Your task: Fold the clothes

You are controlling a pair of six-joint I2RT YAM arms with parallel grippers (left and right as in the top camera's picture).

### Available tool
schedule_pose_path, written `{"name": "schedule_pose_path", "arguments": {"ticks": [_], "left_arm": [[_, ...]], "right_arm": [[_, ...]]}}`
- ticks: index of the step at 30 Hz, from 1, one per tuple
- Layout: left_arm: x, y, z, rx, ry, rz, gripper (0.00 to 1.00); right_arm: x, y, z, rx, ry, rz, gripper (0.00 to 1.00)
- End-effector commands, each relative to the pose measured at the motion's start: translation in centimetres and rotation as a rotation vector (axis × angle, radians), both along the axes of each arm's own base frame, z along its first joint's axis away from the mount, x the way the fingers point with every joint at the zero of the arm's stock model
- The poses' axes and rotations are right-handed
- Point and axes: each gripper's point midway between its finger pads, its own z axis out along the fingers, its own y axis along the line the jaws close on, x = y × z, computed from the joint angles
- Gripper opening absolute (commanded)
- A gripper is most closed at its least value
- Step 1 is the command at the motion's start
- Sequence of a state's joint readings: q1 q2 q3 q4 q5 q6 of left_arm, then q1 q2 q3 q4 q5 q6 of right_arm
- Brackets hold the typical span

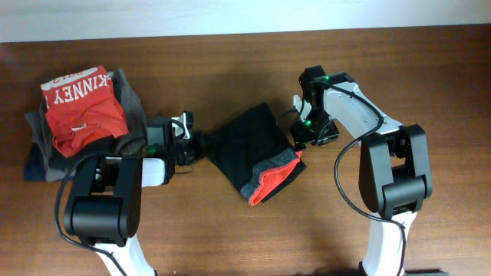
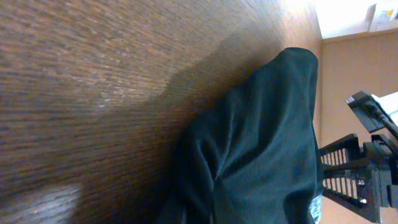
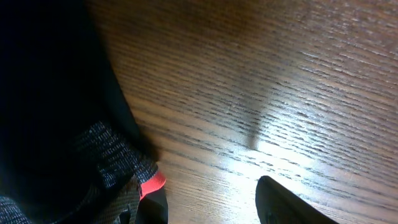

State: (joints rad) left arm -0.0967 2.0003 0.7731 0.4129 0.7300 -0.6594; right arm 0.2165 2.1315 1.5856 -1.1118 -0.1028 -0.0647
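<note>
Left end effector pinching pants corner, long axis diagonal — waistband lower-right

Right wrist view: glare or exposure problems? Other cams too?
Right wrist: glare patch on the table, pants crushed to near black. Left wrist: background blown out at top right, pants casting a soft shadow on the wood. Overhead: evenly lit and sharp.

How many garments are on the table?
4: black pants at centre; red T-shirt at left, over a grey garment and a navy garment. More may be hidden beneath.
</note>
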Motion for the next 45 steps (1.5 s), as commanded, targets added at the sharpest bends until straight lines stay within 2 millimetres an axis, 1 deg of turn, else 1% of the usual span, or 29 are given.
{"name": "schedule_pose_path", "arguments": {"ticks": [1,2,3,4,5,6,11,15,16,18,21,24,28,30,31,32,35,38,41,43,45], "left_arm": [[-3.0,0.5,-4.4,0.045,0.124,0.005,0.00],[-2.6,0.4,-3.5,0.033,0.086,-0.010,0.00],[-1.9,0.7,-2.3,0.040,0.038,-0.010,0.00],[-1.5,0.9,-1.4,0.047,0.011,-0.009,0.00],[-1.0,1.5,0.2,0.066,-0.037,-0.010,0.00],[-0.7,2.5,1.9,0.112,-0.071,0.000,0.00],[-0.5,6.4,6.9,0.340,-0.193,0.003,0.00],[-0.3,10.6,10.9,0.505,-0.228,0.073,0.00],[-0.3,12.0,12.2,0.551,-0.231,0.098,0.00],[-0.1,13.7,14.4,0.598,-0.255,0.109,0.00],[0.7,15.9,17.3,0.664,-0.299,0.106,0.01],[1.6,19.0,19.4,0.763,-0.315,0.181,0.00],[2.7,21.3,22.5,0.833,-0.381,0.224,0.00],[2.9,22.6,23.6,0.872,-0.388,0.262,0.00],[3.0,23.0,23.9,0.885,-0.389,0.275,0.01],[3.1,23.4,24.6,0.897,-0.405,0.283,0.00],[3.4,23.9,25.9,0.903,-0.428,0.304,0.01],[3.8,24.1,27.6,0.909,-0.463,0.320,0.00],[4.1,24.7,29.8,0.918,-0.503,0.350,0.00],[4.1,25.7,31.0,0.929,-0.521,0.382,0.00],[4.1,27.0,31.6,0.944,-0.527,0.417,0.00]], "right_arm": [[0.1,-0.4,0.6,-0.009,-0.006,0.002,0.64],[0.3,-0.5,1.2,-0.006,-0.017,-0.002,0.64],[0.5,-0.9,2.4,-0.002,-0.038,-0.014,0.64],[0.6,-1.1,3.0,0.000,-0.049,-0.020,0.64],[1.0,-1.7,4.7,0.006,-0.081,-0.037,0.64],[1.2,-2.3,6.3,0.011,-0.112,-0.053,0.64],[1.3,-3.9,11.4,0.027,-0.219,-0.097,0.64],[0.8,-4.5,14.8,0.039,-0.303,-0.111,0.64],[0.7,-4.6,15.7,0.042,-0.328,-0.113,0.65],[0.4,-4.6,17.2,0.049,-0.370,-0.112,0.65],[0.0,-4.7,18.1,0.053,-0.392,-0.112,0.66],[-0.4,-4.7,18.2,0.050,-0.379,-0.112,0.66],[-0.6,-4.7,18.1,0.049,-0.373,-0.112,0.66],[-0.6,-4.7,18.1,0.049,-0.373,-0.112,0.65],[-0.6,-4.7,18.1,0.049,-0.372,-0.112,0.66],[-0.6,-4.7,18.1,0.049,-0.373,-0.112,0.66],[-0.6,-4.7,18.1,0.049,-0.374,-0.112,0.66],[-0.5,-4.7,18.1,0.049,-0.377,-0.112,0.66],[-0.5,-4.7,18.1,0.049,-0.376,-0.111,0.67],[-0.5,-4.7,18.1,0.049,-0.376,-0.111,0.67],[-0.5,-4.7,18.1,0.049,-0.376,-0.111,0.67]]}}
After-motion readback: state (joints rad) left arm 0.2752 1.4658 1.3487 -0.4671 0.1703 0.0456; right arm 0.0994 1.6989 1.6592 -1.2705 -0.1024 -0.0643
